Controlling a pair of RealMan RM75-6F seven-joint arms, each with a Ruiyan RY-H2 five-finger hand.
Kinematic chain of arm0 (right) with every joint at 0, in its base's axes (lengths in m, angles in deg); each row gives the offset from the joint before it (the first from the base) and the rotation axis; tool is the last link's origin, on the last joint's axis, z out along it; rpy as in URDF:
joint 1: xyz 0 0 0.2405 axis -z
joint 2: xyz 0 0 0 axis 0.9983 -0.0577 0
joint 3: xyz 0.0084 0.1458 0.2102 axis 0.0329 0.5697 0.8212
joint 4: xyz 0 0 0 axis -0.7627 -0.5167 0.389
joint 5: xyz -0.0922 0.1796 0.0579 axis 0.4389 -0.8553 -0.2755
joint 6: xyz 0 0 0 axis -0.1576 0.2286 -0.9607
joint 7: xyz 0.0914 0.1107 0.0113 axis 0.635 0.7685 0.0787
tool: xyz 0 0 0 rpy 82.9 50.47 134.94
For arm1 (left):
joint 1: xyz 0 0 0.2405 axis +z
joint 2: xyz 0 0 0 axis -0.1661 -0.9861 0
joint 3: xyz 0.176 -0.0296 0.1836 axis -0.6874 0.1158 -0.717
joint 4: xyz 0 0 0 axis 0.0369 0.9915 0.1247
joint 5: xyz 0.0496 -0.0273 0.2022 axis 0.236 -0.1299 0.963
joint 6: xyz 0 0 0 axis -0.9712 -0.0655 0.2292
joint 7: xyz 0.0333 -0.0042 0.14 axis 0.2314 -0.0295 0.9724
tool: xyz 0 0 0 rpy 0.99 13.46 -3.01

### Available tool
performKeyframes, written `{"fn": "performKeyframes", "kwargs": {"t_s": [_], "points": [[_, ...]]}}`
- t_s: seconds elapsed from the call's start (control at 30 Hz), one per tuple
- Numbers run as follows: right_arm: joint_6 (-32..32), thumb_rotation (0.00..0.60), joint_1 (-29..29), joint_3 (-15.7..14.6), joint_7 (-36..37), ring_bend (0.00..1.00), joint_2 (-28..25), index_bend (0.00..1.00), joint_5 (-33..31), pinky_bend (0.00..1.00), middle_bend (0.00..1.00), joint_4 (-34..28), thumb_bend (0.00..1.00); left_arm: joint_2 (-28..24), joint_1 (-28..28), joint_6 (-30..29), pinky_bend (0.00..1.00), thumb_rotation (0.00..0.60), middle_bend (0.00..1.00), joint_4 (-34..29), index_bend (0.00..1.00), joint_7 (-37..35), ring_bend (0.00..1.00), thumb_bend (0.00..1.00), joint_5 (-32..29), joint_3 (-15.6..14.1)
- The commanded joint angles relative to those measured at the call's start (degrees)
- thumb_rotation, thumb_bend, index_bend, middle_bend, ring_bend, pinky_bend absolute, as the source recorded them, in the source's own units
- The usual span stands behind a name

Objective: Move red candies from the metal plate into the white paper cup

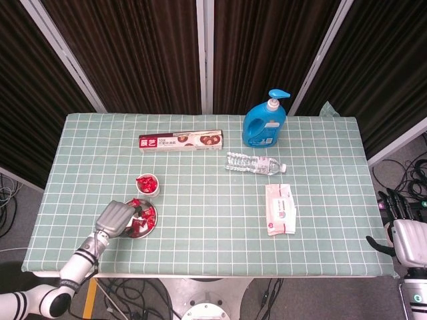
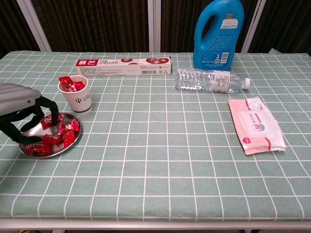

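Candies [image 2: 54,135] lay under the left hand [image 2: 19,109], fingers spread, grasping nothing. Advised pinching one piece cleanly, then lifting clear toward the cup [image 2: 77,95].

A robot test lab, by the look of it: the bench [image 1: 320,200] wears a green checked cloth, dark curtains [image 1: 147,47] in pale metal frames hang behind it, and loose cables [image 1: 413,177] trail on the grey floor beside it.
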Motion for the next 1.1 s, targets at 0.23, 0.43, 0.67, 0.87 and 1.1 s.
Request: {"fn": "performKeyframes", "kwargs": {"t_s": [0.23, 0.43, 0.67, 0.87, 1.1], "points": [[0.09, 0.6, 0.09, 0.03, 0.32, 0.0, -0.05, 0.0, -0.23, 0.35, 0.02, 0.27, 0.07, 4.62, -1.75, 1.63, 1.0, 0.6, 0.82, 4.43, 0.48, 4.25, 0.88, 0.29, -3.79, 0.75], [0.17, 0.6, 0.13, 0.06, 0.41, 0.0, -0.07, 0.0, -0.38, 0.35, 0.02, 0.34, 0.07, 4.6, -1.78, 1.66, 1.0, 0.6, 0.82, 4.02, 0.48, 6.78, 0.88, 0.29, -6.68, 0.32], [0.25, 0.6, 0.04, 0.1, 0.11, 0.0, -0.07, 0.0, -0.33, 0.35, 0.02, 0.13, 0.07, 5.44, -1.76, 1.98, 1.0, 0.6, 0.82, 4.95, 0.49, 5.94, 0.88, 0.29, -7.02, -0.05], [0.2, 0.6, 0.1, 0.09, -0.05, 0.0, -0.14, 0.0, -0.36, 0.35, 0.02, -0.15, 0.07, 6.72, -1.91, 2.2, 1.0, 0.6, 0.83, 6.92, 0.54, 3.65, 0.88, 0.29, -6.16, 0.37], [0.29, 0.6, 0.04, 0.16, -0.28, 0.0, -0.15, 0.0, -0.47, 0.35, 0.02, -0.29, 0.07, 7.22, -1.49, 2.36, 1.0, 0.6, 0.84, 7.97, 0.63, -1.24, 0.89, 0.38, -4.37, 0.78]]}}
